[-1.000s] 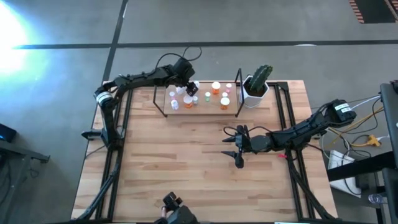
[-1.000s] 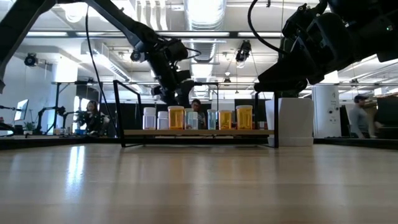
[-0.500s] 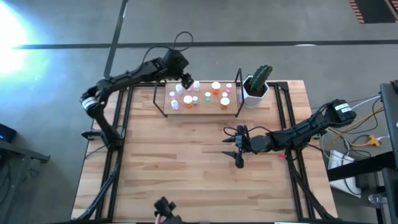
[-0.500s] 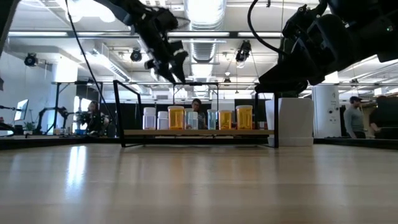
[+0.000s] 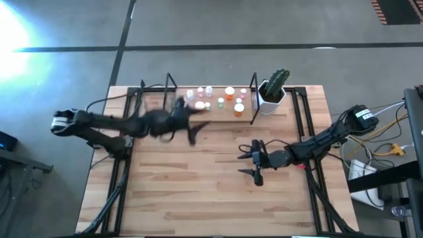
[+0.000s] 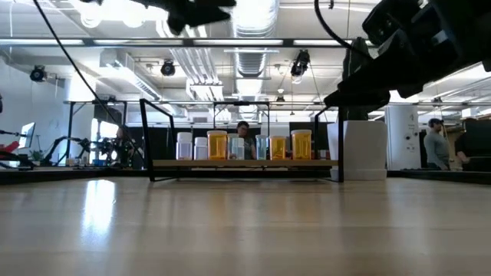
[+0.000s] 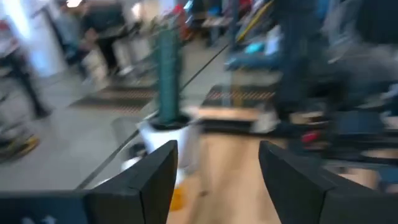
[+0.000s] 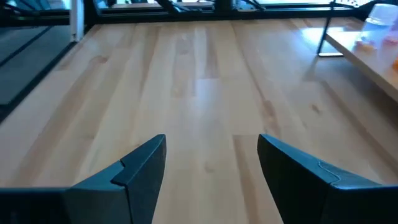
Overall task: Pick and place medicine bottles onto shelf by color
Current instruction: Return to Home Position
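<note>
The shelf [image 5: 213, 111] stands at the table's far middle. Several small white-capped medicine bottles [image 5: 230, 94] stand on its wood board, orange ones [image 6: 218, 144] among paler ones [image 6: 184, 146]. My left gripper [image 5: 195, 124] hovers, blurred, just in front of the shelf's left part, high above the table. It points level and is open [image 7: 217, 149] with nothing between its fingers. My right gripper [image 5: 251, 163] hangs open [image 8: 211, 140] over bare table right of centre, pointing toward the table's left.
A white square pot with a green cactus [image 5: 273, 91] stands right of the shelf, also in the left wrist view [image 7: 166, 124]. Black rails [image 5: 125, 158] run along both table sides. The wood in front of the shelf [image 5: 198, 185] lies bare. People show in the room behind [image 6: 439, 146].
My left gripper has left the shelf's left part, risen, and swung fast toward the table's near edge and middle. It has tipped from pointing down at the bottles to pointing level. The bottles on the shelf stand as before.
</note>
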Controlling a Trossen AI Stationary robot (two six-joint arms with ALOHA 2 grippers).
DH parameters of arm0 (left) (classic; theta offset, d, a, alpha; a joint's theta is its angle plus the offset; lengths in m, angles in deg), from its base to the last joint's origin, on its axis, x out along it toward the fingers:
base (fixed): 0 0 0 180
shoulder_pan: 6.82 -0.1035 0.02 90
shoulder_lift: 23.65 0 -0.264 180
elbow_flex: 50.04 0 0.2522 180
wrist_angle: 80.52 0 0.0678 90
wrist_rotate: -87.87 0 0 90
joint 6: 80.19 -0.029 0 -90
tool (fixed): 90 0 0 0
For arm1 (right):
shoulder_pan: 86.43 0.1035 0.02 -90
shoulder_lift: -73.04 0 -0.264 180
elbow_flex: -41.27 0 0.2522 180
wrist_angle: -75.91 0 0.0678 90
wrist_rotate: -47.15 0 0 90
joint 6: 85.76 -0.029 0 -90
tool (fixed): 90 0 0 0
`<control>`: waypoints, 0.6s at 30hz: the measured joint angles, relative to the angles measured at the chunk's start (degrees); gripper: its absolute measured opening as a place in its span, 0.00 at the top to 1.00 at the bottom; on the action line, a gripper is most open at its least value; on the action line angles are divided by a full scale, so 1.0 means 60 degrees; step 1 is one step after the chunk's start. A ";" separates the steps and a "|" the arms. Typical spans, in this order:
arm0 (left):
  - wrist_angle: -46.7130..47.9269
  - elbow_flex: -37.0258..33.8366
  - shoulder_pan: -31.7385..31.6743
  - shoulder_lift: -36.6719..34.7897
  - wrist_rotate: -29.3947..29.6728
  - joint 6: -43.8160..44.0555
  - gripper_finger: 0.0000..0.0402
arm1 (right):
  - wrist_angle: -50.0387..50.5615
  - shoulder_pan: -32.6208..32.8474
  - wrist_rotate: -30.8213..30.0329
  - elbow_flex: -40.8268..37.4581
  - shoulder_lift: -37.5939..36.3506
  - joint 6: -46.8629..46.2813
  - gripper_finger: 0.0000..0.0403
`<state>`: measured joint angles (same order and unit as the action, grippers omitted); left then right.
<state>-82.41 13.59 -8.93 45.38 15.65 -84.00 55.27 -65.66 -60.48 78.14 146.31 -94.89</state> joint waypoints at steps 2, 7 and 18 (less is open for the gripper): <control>-0.0704 -0.0668 0.1070 -0.0340 0.0525 0.0047 0.49 | -0.0052 0.0177 -0.0004 0.0000 0.0000 -0.0077 0.40; -0.0803 -0.1405 0.3332 -0.0917 0.2649 0.0055 0.50 | 0.0133 0.0634 0.0004 -0.0004 -0.0366 -0.0241 0.42; 0.0133 -0.1782 0.4388 -0.1784 0.4353 0.0075 0.50 | 0.4067 0.0663 -0.0074 -0.0007 -0.5497 0.0282 0.52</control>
<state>-81.61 2.90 17.40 34.68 41.77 -83.56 79.67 -61.68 -60.92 78.10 113.33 -93.19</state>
